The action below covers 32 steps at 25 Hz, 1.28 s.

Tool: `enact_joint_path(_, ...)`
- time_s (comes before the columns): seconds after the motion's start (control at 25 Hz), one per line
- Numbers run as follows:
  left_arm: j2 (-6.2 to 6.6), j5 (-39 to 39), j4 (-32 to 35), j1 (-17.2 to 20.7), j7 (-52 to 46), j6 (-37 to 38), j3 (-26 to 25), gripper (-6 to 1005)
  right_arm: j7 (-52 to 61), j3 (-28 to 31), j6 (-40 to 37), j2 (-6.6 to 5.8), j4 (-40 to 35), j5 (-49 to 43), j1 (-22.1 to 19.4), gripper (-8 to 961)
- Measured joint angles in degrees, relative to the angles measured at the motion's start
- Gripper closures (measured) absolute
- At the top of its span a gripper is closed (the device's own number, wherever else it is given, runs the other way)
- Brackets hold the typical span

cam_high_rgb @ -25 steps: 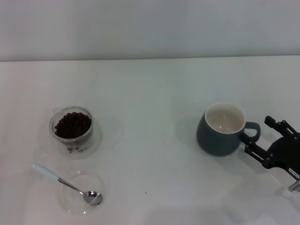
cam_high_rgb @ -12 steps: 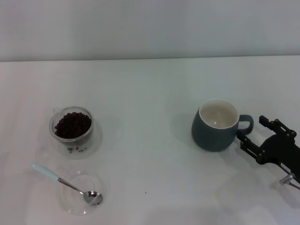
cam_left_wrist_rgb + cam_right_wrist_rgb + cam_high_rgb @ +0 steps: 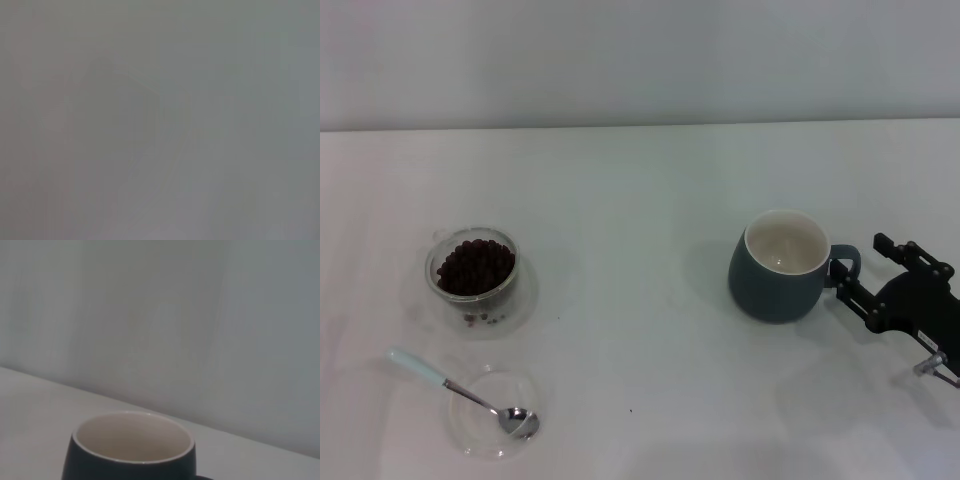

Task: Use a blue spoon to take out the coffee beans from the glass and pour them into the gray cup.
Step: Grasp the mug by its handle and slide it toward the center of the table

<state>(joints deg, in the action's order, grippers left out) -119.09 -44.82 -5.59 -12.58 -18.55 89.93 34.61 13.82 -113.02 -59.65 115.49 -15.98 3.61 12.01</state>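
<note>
My right hand (image 3: 868,283) sits open beside the cup's (image 3: 782,268) handle, gripping nothing, so I should steady the cup gently, well apart from spoon (image 3: 455,388) and glass (image 3: 475,270).

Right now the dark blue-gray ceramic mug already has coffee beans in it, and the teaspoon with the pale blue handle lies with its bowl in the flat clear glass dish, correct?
Not quite: the dark blue-gray ceramic mug is empty, its off-white inside bare in the head and right wrist views. The coffee beans sit in the small clear glass cup. The pale-blue-handled teaspoon does rest its bowl in the flat clear glass dish.
</note>
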Motion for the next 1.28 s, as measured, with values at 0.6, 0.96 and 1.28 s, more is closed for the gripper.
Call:
enact_joint_path(0.6,-0.01,-0.02,-0.04,-0.86,0.0,-0.19,0.08,171,1.69,-0.64,4.23,0.18,-2.62,3.6,0.52,411)
enact_joint_path(0.96,-0.11,-0.07,-0.44,-0.87,0.0,-0.12,0.11,170,3.62,-0.93,4.89,0.17,-2.63,3.61,0.92,557)
enact_joint_path(1.28,-0.18,-0.53,-0.49,-0.65,0.0,0.08,0.11,170,3.71,-2.99,6.32,0.25,-2.59,3.61,1.34,604)
